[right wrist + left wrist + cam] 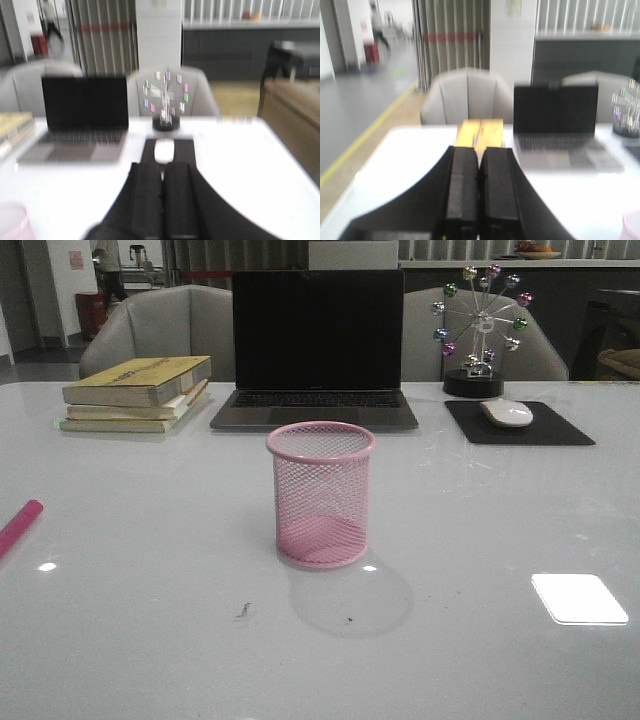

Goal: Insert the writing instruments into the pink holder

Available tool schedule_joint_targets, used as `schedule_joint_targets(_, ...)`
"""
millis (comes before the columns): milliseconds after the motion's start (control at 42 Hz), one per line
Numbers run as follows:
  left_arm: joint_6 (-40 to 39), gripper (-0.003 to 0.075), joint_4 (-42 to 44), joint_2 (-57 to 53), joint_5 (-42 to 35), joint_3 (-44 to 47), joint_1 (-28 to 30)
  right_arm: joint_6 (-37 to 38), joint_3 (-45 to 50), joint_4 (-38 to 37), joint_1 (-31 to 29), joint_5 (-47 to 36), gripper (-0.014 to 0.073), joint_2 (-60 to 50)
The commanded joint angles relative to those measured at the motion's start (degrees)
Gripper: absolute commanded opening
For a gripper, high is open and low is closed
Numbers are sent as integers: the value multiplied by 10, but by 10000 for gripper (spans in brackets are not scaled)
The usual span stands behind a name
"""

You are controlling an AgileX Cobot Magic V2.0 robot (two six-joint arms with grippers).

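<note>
Front view: a magenta marker (20,526) lies at the table's far left edge, the empty pink holder (320,494) mid-table. Both the left gripper (479,175) and the right gripper (163,195) are clamped empty; I'd open the left one first, then grasp mid-barrel.

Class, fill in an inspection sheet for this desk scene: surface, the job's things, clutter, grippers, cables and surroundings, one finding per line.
Surface: white glossy table, a few small dark specks near the front, bright light reflections.
Job's things: pink holder upright mid-table, empty; magenta pen lying at the left edge, partly out of view; green pen not seen.
Clutter: stack of books, open laptop, mouse on a dark pad, ferris-wheel ornament.
Grippers: left gripper shut, empty; right gripper shut, empty; both above the table.
Cables: nothing seen.
Surroundings: grey chairs behind the table, an open hall beyond.
</note>
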Motion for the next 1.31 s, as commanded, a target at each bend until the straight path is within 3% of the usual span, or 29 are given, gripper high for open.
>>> schedule_joint_targets(0,0,99,-4,40,5,-11,-3,-3,-19,-3,-2,7,56,41)
schedule_joint_targets(167,0,99,-4,94,42,14,-3,-3,-19,-3,-2,60,56,99)
schedule_joint_targets(429,0,99,-10,169,35,32,-3,-3,-18,-3,-2,97,59,188)
schedule_joint_targets(524,0,120,-10,185,27,32,-3,-3,-18,-3,-2,108,129,223)
schedule_joint_targets(619,3,252,-13,193,16,32,-8,-3,-18,-4,-2,108,328,256)
schedule_joint_targets(690,3,433,-13,197,8,32,-25,-3,-18,-4,-2,105,473,285)
schedule_joint_targets(762,3,562,-13,202,3,32,-56,-3,-19,-4,-3,102,552,318)
schedule_joint_targets(833,3,611,-13,208,2,32,-103,2,-21,-4,-3,91,561,356)
schedule_joint_targets(1071,3,575,4,212,2,32,-242,6,-69,-7,-37,65,559,505)
schedule_joint_targets(1286,3,529,4,212,2,32,-296,6,-134,-18,-50,57,559,630)
